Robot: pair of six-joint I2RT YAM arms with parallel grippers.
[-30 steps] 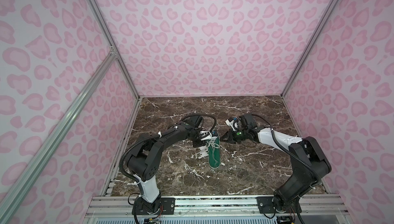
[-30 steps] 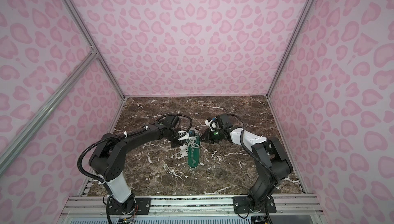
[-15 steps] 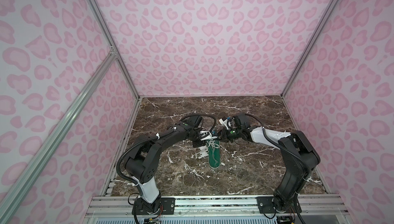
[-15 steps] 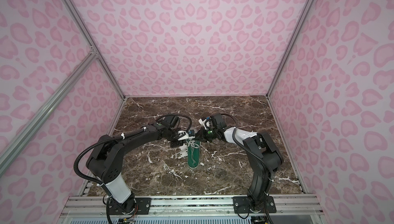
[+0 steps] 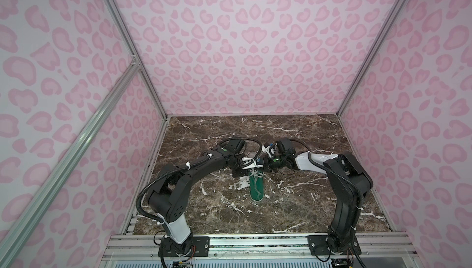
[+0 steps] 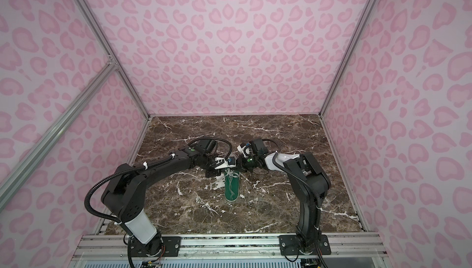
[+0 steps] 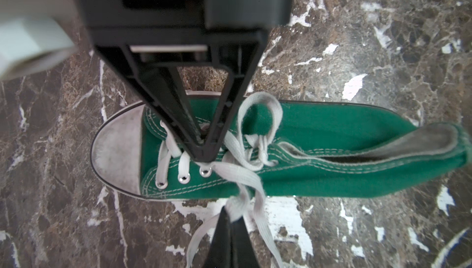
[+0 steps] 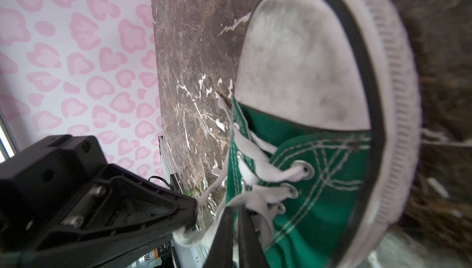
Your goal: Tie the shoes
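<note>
The green sneaker (image 5: 256,186) lay near the middle of the marble table (image 5: 293,215), toe toward the far edge and heel toward the near edge, upright on its sole, which left the white laces (image 7: 245,174) on top where both arms could reach them. The left gripper (image 7: 231,213) was closed on lace strands drawn off the sneaker's side. The right gripper (image 7: 204,154) was pinched shut at the eyelet row, its tips on the crossing of the laces; I judged this was to hold tension while a knot was formed. One loose loop (image 7: 260,111) lay over the tongue. No brand mark or legible writing showed on the sneaker.
</note>
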